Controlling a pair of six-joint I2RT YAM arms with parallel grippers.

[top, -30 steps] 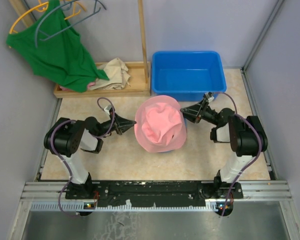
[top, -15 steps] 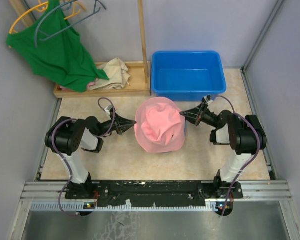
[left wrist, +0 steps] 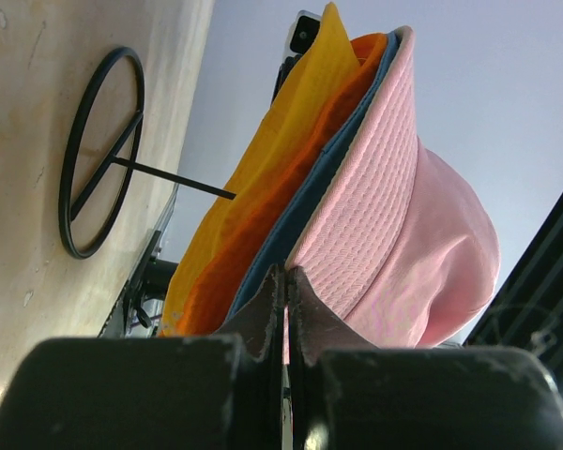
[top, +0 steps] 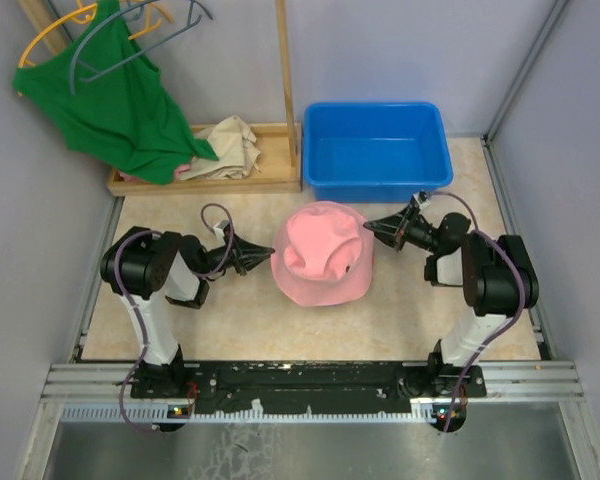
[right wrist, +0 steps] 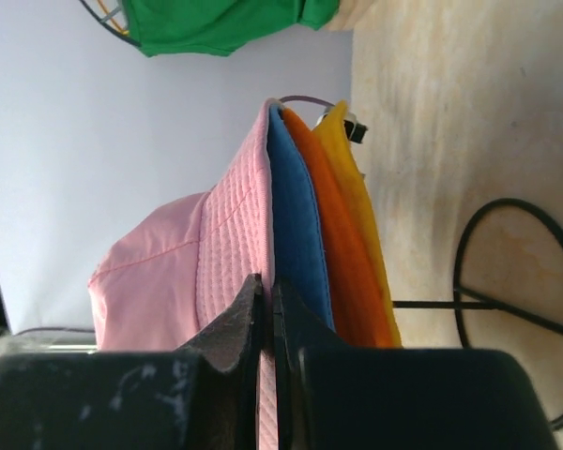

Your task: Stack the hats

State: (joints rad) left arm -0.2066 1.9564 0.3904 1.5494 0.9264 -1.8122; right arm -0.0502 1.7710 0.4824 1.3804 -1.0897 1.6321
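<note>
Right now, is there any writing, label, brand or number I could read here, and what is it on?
None can be read. The pink hat, the blue tub and the green top show no print; any marks on the black base rail are too small to tell.

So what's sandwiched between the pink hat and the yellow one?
Two more hats: a blue hat right under the pink hat, then an orange hat against the yellow hat. Both wrist views show the layers edge-on.

left gripper (left wrist: 283,281) pinched shut on brim of pink hat (left wrist: 403,225), light blue hat (left wrist: 307,208), bright orange hat (left wrist: 263,230), yellow-orange hat (left wrist: 277,131) layered against it, black wire stand (left wrist: 169,176) on table (left wrist: 19,234)
</note>
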